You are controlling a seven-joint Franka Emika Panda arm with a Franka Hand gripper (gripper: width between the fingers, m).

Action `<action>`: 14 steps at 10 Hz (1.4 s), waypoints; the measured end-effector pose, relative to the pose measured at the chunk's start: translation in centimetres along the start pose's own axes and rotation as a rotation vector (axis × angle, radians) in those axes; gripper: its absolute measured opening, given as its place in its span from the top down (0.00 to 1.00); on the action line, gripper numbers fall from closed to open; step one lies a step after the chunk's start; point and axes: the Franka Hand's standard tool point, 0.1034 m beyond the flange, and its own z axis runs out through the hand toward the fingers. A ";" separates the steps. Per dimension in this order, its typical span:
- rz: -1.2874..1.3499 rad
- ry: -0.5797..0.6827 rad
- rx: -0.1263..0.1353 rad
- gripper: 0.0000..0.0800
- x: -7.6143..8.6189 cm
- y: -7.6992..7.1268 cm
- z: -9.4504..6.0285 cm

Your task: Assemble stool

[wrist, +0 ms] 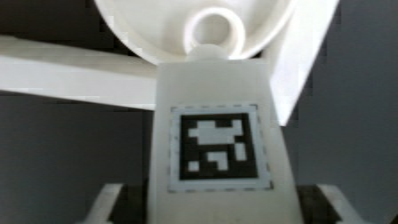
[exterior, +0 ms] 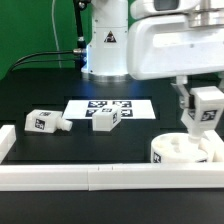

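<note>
My pincer point(exterior: 203, 101) closed on a leg point(exterior: 207, 114) over the seat point(exterior: 175, 152) — insertion step. Next I align, lower, twist it in.

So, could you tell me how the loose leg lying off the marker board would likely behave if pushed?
The loose leg looks like moulded plastic, so it is probably stiff and light. Its blocky tagged end rests flat on the table, so it should slide rather than roll, perhaps pivoting about its stub. Its smooth surface may be slippery.
</note>
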 end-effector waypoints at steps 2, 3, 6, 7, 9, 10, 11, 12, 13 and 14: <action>0.003 -0.002 0.000 0.58 -0.1 0.2 0.0; 0.003 -0.002 0.000 0.58 -0.1 0.2 0.1; -0.002 -0.005 -0.001 0.58 -0.2 0.2 0.2; -0.006 -0.006 0.000 0.58 -0.2 -0.1 0.3; -0.010 -0.008 0.001 0.58 -0.3 -0.3 0.5; -0.010 -0.012 0.001 0.58 -0.4 -0.3 0.7; -0.010 -0.016 0.002 0.58 -0.6 -0.4 1.0; -0.010 -0.018 0.002 0.58 -0.7 -0.3 1.1; -0.009 -0.020 0.001 0.58 -0.9 -0.3 1.2; -0.009 -0.023 0.001 0.58 -1.2 -0.2 1.4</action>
